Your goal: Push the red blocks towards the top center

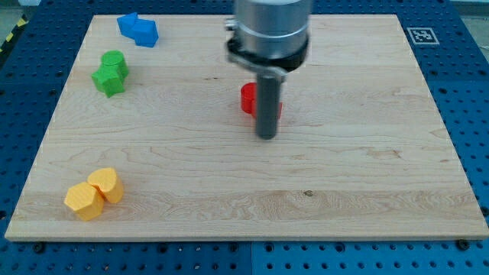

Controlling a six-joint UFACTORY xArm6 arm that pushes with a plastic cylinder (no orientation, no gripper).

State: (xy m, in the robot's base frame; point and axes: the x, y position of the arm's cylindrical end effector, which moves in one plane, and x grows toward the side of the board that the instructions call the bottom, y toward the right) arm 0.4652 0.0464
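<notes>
- The red blocks are found near the middle of the wooden board (367, 168), a little above centre, partly hidden behind the dark rod; the exact shape of one cannot be made out, but two red pieces can be told apart.
- My tip (266, 137) is seen just below the red blocks, at their lower edge; whether it is touching cannot be told.
- No gripper is carried by the arm: nothing is opened, closed or held, and only pushing with the rod is possible.
- The red blocks are judged to be small, light, stiff plastic, likely to slide easily on the smooth wood and to turn if struck off-centre.
- No grasp is available, so contact is best made at the middle of the blocks' lower side, with the push directed towards the view's top centre.
- A push from the corner is judged likely to send the blocks sideways or let them slip past the rod.
- No containers are seen on the board; nothing is held in anything.
- Elsewhere, two blue blocks (138, 29) and two green blocks (111, 72) lie at the upper left, and two yellow blocks (94, 193) at the lower left, all well apart from the red blocks.
</notes>
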